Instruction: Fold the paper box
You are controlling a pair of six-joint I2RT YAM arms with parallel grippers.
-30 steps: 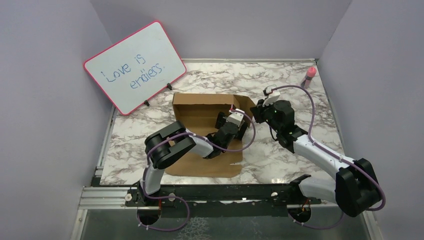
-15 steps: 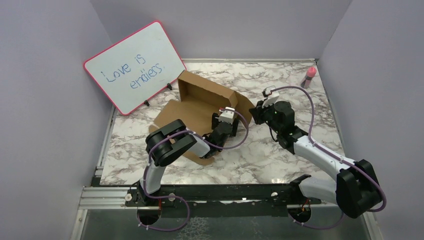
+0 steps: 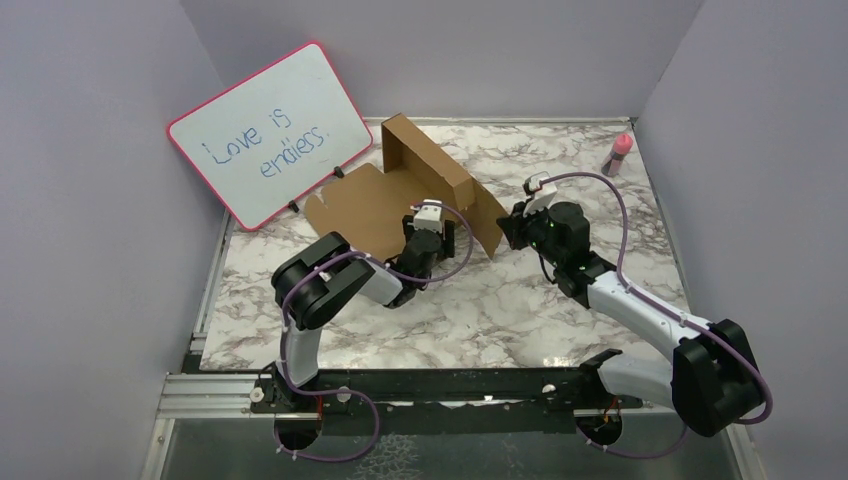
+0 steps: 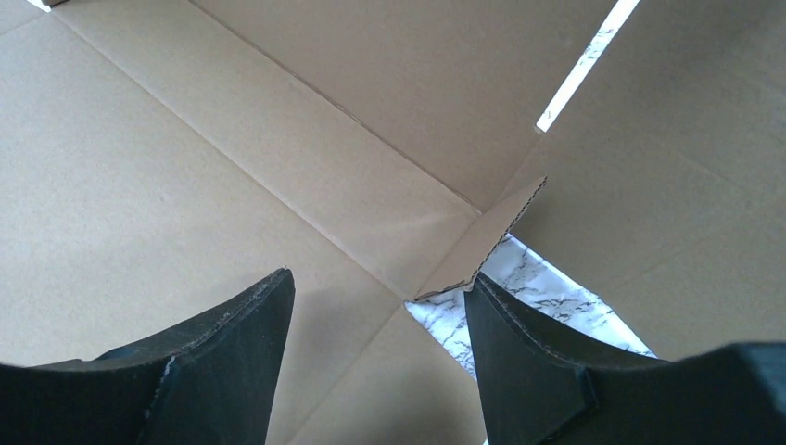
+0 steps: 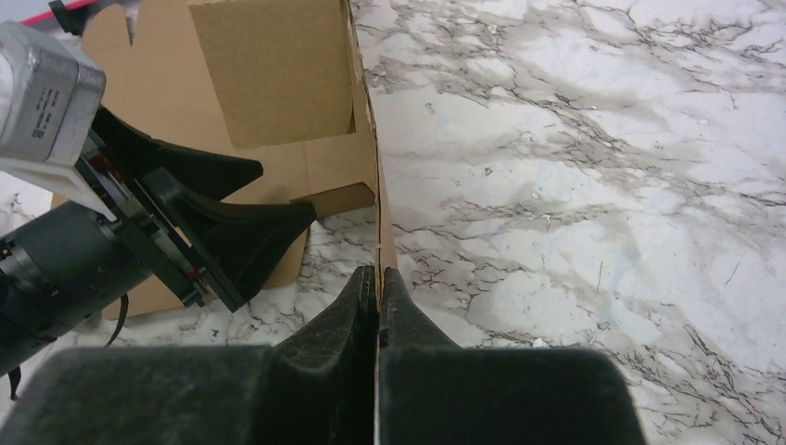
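Leftmost, we are reading "Love is endless." in blue handwriting on the pink-framed whiteboard (image 3: 270, 135), which is leaning at the far left corner of the marble table (image 3: 560, 300). Just right of it, the paper box (image 3: 365, 205) is lying half unfolded on the far part of the table, its flat panel nearly reaching the whiteboard's foot and one long wall standing up, running diagonally from the far edge towards the right. A second ago it was sitting squarer and nearer the arms; now it is lying turned and pushed farther back and left, and the left arm is sitting farther left with it. The left gripper (image 4: 378, 283) is hovering over the flat panel with its fingers well apart and nothing pinched between them, and the arm is hiding the sheet's near corner from above. Further right, the right gripper (image 5: 378, 275) is pinching the end of the upright wall, its fingers pressed tight on the thin cardboard edge. At the far right corner a pink bottle (image 3: 620, 152) is standing, too small for us to read any label.
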